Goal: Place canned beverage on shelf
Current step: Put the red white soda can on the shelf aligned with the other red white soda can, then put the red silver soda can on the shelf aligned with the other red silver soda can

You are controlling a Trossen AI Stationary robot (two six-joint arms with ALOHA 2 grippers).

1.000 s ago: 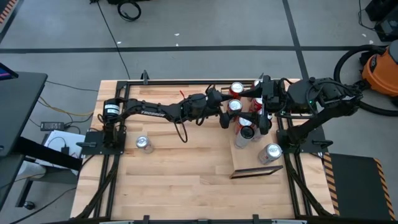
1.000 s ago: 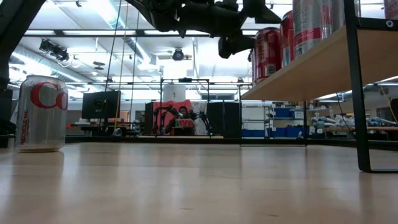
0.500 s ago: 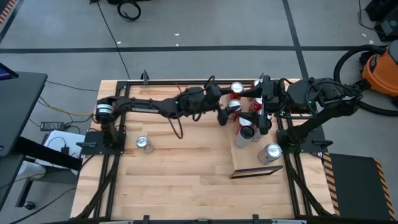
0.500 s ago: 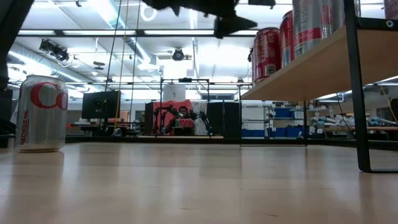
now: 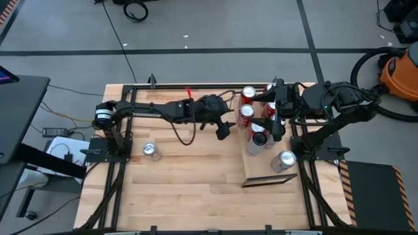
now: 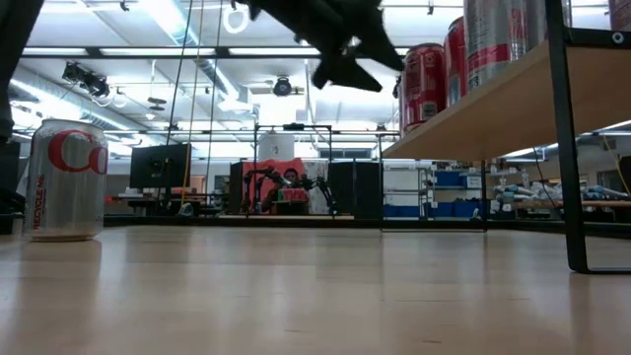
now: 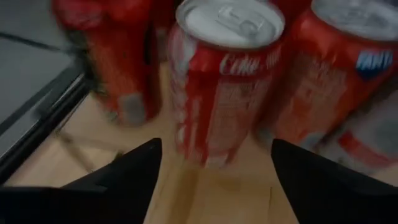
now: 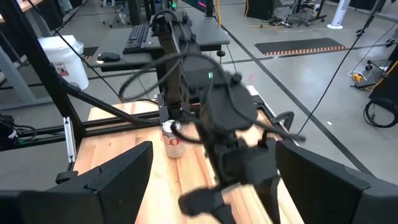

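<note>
Two open fingers (image 7: 124, 180) of left end effector (image 5: 224, 128) face shelved red can (image 7: 224, 81).

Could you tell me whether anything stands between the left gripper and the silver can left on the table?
Nothing visible does: bare tabletop lies between the left gripper, open beside the shelf with its cans, and the silver can standing alone near the left arm's base.

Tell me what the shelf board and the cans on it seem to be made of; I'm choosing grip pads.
The shelf looks like light, matte wood with visible grain, carried on a thin black frame, probably metal. The cans appear to be thin metal, likely aluminium: glossy printed red sides and a bare silvery top with a pull tab.
</note>
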